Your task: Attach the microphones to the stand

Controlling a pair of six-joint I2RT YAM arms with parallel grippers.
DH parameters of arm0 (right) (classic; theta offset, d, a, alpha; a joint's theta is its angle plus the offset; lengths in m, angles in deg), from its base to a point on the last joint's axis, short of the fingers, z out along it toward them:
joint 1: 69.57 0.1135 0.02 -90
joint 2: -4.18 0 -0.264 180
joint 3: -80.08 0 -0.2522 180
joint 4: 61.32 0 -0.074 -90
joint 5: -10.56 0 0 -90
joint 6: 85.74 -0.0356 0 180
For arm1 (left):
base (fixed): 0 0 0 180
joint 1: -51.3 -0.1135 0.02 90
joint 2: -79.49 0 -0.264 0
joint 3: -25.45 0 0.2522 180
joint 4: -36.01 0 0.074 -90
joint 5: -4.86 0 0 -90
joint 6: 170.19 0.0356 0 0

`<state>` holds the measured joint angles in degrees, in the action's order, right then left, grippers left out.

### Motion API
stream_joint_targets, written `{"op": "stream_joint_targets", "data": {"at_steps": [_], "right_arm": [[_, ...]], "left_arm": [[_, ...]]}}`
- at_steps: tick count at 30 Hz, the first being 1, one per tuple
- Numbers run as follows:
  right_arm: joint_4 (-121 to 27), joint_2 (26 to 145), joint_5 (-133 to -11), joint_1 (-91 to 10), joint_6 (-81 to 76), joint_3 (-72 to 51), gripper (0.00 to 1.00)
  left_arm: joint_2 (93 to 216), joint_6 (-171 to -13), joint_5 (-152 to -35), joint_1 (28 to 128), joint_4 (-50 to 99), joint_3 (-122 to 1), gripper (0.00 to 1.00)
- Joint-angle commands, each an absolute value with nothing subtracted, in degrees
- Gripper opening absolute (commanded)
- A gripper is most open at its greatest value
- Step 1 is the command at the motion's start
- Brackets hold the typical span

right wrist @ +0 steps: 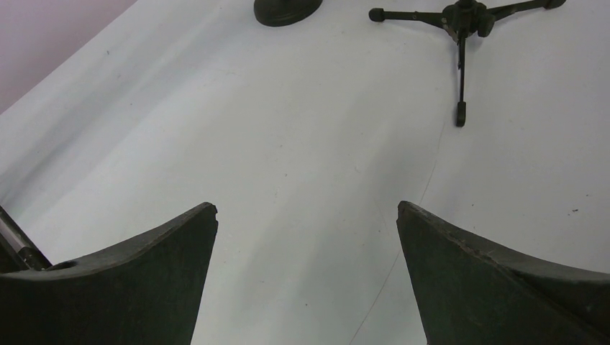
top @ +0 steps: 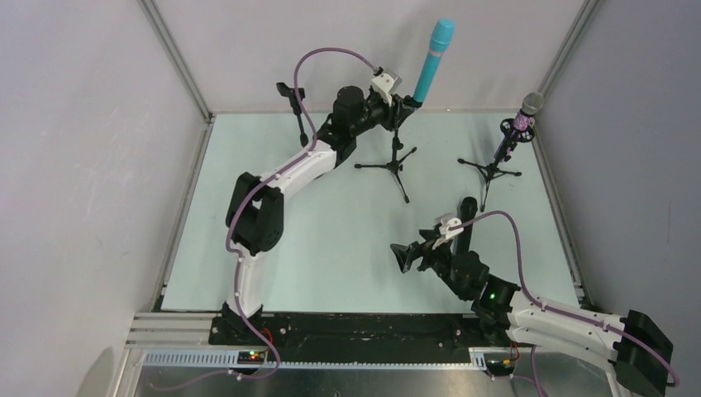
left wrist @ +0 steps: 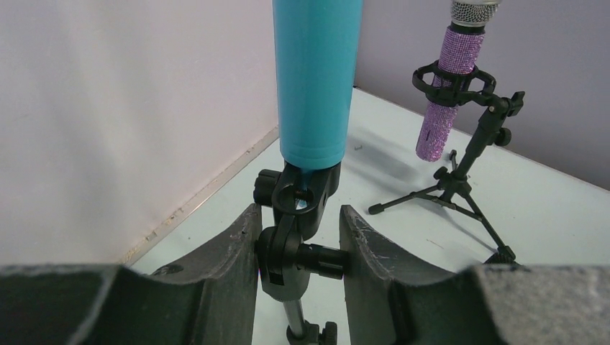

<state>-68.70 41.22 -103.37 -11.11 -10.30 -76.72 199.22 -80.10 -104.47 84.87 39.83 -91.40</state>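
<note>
Right wrist view: the right gripper (right wrist: 307, 208) is seen with its jaws spread wide and nothing between them, only bare table (right wrist: 288, 165) below. The round base of the back-left stand (right wrist: 288, 8) and the feet of the middle stand (right wrist: 460, 29) are cut off at the top edge. A dark rod at the lower left cannot be identified.

Top view only: the right arm is bent low over the near right of the table, with the gripper aimed left. The left arm is stretched to the back centre, its wrist raised to the head of the middle stand.

The left wrist view gives what the top view hides. The left gripper (left wrist: 298, 215) is clamped on that stand's swivel joint, just under the clip, with a finger (left wrist: 223, 273) touching each side. The turquoise microphone (left wrist: 316, 79) is seated in that clip; in the top view it is tilted up to the right. Further back right, the purple microphone (left wrist: 446, 100) is held in the clip of the right stand (left wrist: 460, 187).
</note>
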Motion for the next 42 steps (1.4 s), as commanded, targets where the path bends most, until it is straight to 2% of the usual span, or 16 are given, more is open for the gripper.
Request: {"op": "stream_joint_targets", "data": {"at_steps": [1, 6, 8, 13, 18, 19, 21, 29, 34, 36, 42], "right_arm": [[-70.3, 42.2, -103.0, -12.0, -11.4, -75.1, 0.99], [-70.0, 43.4, -101.8, -12.9, -12.0, -74.5, 0.99], [-69.9, 43.8, -101.6, -13.2, -12.1, -74.2, 0.99], [-69.7, 44.1, -101.0, -13.9, -12.4, -74.0, 0.99], [-69.5, 44.0, -100.8, -14.1, -12.5, -74.0, 1.00], [-69.5, 44.0, -100.8, -14.1, -12.6, -73.9, 0.99], [-69.5, 44.0, -100.8, -14.2, -12.7, -73.9, 0.99], [-69.4, 44.1, -100.5, -14.5, -12.8, -74.0, 0.99], [-69.4, 44.2, -100.3, -14.6, -12.8, -73.9, 1.00], [-69.4, 44.2, -100.3, -14.7, -12.9, -73.8, 1.00], [-69.1, 44.6, -100.3, -14.8, -13.0, -73.6, 0.99]], "left_arm": [[199.4, -77.2, -105.6, 84.6, 45.4, -95.6, 0.00], [199.7, -76.1, -105.6, 84.6, 45.1, -94.3, 0.00], [199.6, -76.2, -105.6, 84.6, 45.1, -93.7, 0.03], [199.2, -76.4, -105.7, 84.6, 45.2, -93.0, 0.29], [198.9, -77.3, -106.2, 84.5, 45.3, -93.2, 0.45], [198.9, -77.4, -106.1, 84.5, 45.2, -93.2, 0.53], [198.7, -77.7, -105.8, 84.5, 45.2, -92.9, 0.61], [197.7, -78.6, -106.6, 84.6, 45.4, -91.7, 0.79], [195.5, -78.8, -106.1, 84.7, 46.7, -89.4, 0.95], [194.0, -78.7, -105.6, 84.7, 47.5, -87.9, 0.99], [187.2, -81.4, -101.7, 84.7, 49.1, -82.3, 1.00]]}}
